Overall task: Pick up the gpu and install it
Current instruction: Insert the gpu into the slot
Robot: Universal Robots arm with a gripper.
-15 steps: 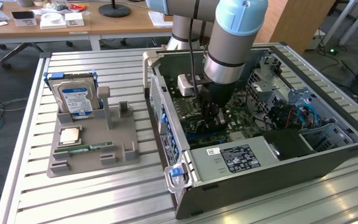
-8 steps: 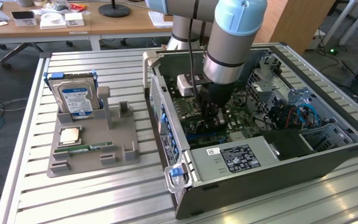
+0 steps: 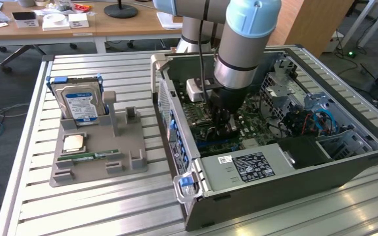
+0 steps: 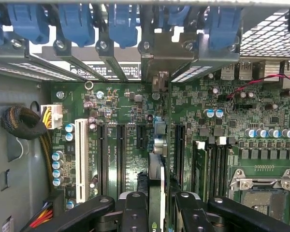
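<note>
Wrist view: gpu [image 4: 157,186] edge-on inside tool [image 4: 160,205]

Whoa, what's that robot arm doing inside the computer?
The robot arm reaches down into the open computer case. Its gripper is shut on the gpu, holding it edge-on down at the motherboard slots. Whether the card is pushed all the way in, I cannot tell. Outside on the table, a grey holder has a hard drive and a RAM stick.
</note>
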